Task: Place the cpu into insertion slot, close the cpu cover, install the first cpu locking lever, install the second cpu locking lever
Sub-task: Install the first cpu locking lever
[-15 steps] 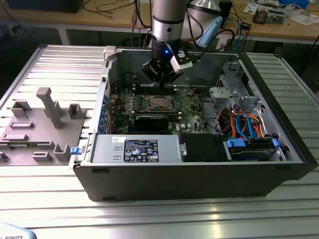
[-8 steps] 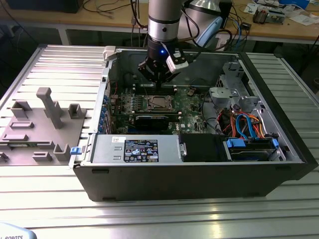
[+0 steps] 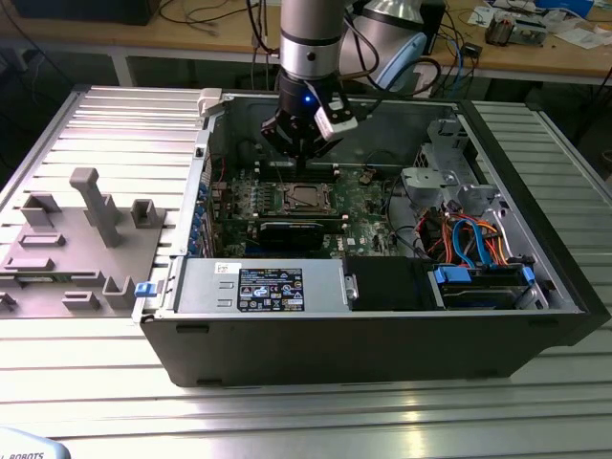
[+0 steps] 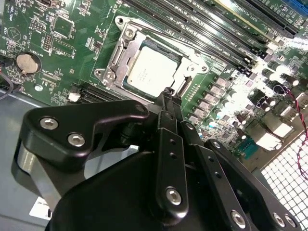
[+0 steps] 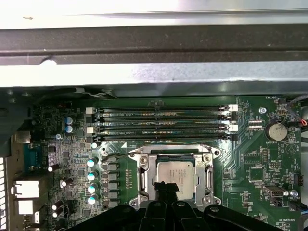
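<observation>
Cpu (image 4: 150, 72) lies flat, square within insertion slot (image 4: 111, 60), metal face up.

Robotics lab: cable-strewn workbench (image 3: 220, 33), open PC (image 3: 382, 249).

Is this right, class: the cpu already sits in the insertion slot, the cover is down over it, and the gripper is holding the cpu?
One thing is wrong. In both wrist views the gripper holds nothing; its fingers are shut together just above the edge of the cpu. The rest stands: the cpu lies in the insertion slot with the cpu cover down around it.
</observation>
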Action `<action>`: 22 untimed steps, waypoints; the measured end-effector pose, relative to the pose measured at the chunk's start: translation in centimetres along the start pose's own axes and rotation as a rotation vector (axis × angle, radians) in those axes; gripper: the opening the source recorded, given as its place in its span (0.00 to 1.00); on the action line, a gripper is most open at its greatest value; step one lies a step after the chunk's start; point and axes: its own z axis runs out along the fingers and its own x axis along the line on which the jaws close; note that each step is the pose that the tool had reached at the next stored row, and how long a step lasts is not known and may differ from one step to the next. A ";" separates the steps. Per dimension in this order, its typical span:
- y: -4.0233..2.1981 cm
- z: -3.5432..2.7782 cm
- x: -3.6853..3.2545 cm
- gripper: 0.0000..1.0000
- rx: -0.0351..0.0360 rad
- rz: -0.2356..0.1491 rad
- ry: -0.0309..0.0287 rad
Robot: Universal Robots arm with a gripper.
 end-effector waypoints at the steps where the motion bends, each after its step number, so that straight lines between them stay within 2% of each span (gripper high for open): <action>1: 0.00 0.00 0.03 0.11 0.0000 0.000 0.0000; 11: -0.01 0.00 0.30 0.11 0.0000 -0.001 -0.0001; 22: 0.01 0.00 1.13 0.11 0.0001 -0.001 0.0000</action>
